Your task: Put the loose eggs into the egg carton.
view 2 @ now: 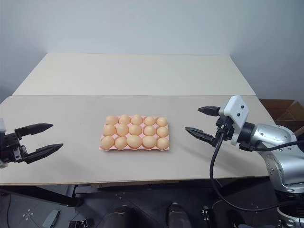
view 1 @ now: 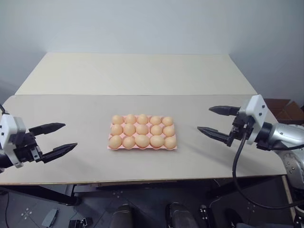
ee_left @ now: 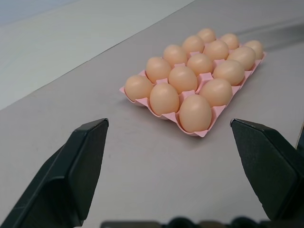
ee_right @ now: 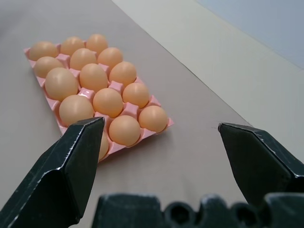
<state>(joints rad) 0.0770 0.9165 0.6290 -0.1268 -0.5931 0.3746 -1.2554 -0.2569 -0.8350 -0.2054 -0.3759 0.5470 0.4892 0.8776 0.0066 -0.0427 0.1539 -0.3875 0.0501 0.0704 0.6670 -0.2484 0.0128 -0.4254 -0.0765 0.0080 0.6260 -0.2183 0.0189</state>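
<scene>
Pink moulded egg carton (view 1: 142, 145) sits mid-worktop, all fifteen cups filled with tan eggs (view 1: 142, 129). We see a beige worktop (view 1: 85, 118) in two joined slabs under a pale wall (view 1: 142, 23), bare all round the carton. At nine o'clock our left gripper (view 1: 53, 138) hangs with jaws wide and empty; at three o'clock the right gripper (view 1: 216, 121) likewise. Our wrist views show pink ridges between eggs; head views show dark floor (view 1: 95, 209) past the near edge.
</scene>
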